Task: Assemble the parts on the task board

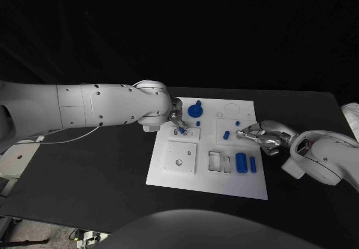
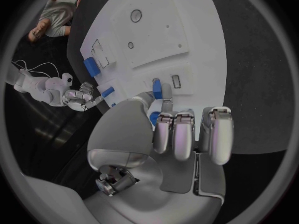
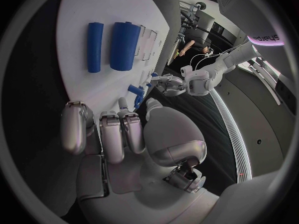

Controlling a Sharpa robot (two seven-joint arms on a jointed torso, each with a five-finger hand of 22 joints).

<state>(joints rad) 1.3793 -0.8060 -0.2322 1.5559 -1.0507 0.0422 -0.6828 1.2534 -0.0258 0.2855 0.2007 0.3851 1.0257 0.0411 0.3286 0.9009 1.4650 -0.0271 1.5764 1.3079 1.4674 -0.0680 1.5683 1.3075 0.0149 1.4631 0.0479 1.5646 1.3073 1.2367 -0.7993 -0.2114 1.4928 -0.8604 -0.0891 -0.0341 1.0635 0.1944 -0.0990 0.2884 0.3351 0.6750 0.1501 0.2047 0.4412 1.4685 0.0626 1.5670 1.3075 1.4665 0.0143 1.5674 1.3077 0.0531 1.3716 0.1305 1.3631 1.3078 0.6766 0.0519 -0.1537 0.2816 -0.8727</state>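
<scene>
The white task board [image 1: 174,171] lies mid-table. My left hand [image 1: 176,120] hovers over the board's far left corner and pinches a small blue part [image 1: 182,131] [image 2: 156,89] between thumb and fingertips, right above a raised oblong block with slots. My right hand [image 1: 262,138] rests at the board's right edge, fingers apart and holding nothing. Its fingertips point at a short blue peg [image 1: 226,135] [image 3: 135,90] standing just beyond them. A round blue part [image 1: 195,110] sits at the far edge. A thick blue cylinder [image 1: 240,162] [image 3: 122,45] and a thin one [image 1: 253,164] [image 3: 95,40] lie near the front right.
Two tiny blue pegs [image 1: 237,123] [image 1: 198,123] stand on the board's far half. Rectangular slots [image 1: 215,161] and a square plate with a hole [image 1: 181,157] occupy the front half. A white cable [image 1: 71,137] trails on the black table at the left.
</scene>
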